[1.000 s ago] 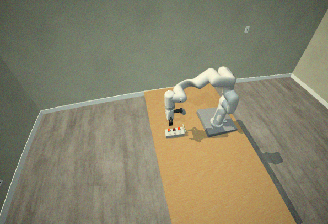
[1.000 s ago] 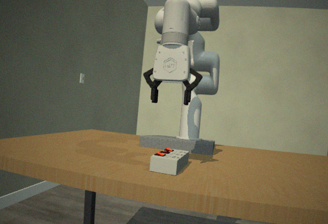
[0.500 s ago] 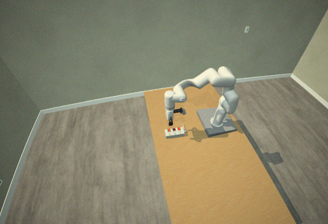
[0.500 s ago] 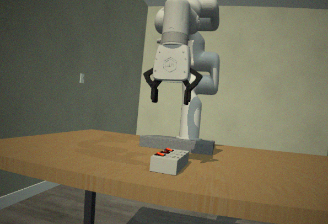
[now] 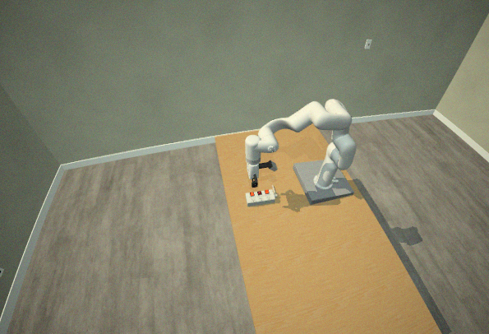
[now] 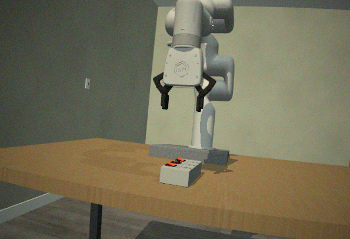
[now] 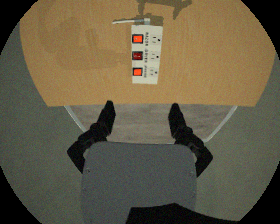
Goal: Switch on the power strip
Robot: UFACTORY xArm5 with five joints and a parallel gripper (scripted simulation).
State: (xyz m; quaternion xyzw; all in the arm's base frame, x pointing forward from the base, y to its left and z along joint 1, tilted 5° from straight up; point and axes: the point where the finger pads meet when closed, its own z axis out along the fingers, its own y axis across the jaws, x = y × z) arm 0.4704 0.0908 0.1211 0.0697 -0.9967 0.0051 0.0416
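Observation:
The white power strip (image 5: 260,198) (image 6: 180,174) (image 7: 149,52) lies flat and the right way up on the wooden table (image 5: 306,255) (image 6: 72,165). It has three rocker switches in a row. The two outer switches (image 7: 136,38) (image 7: 136,71) glow bright orange-red. The middle switch (image 7: 136,55) looks darker red. The labels are too small to read. My gripper (image 5: 254,179) (image 6: 181,103) (image 7: 142,108) is open and empty. It hangs well above the strip, a little to the side of the switch row, and touches nothing.
The arm's grey base plate (image 5: 323,187) (image 6: 190,153) sits on the table just behind the strip. The table's long left edge runs close by the strip's end, with the floor below.

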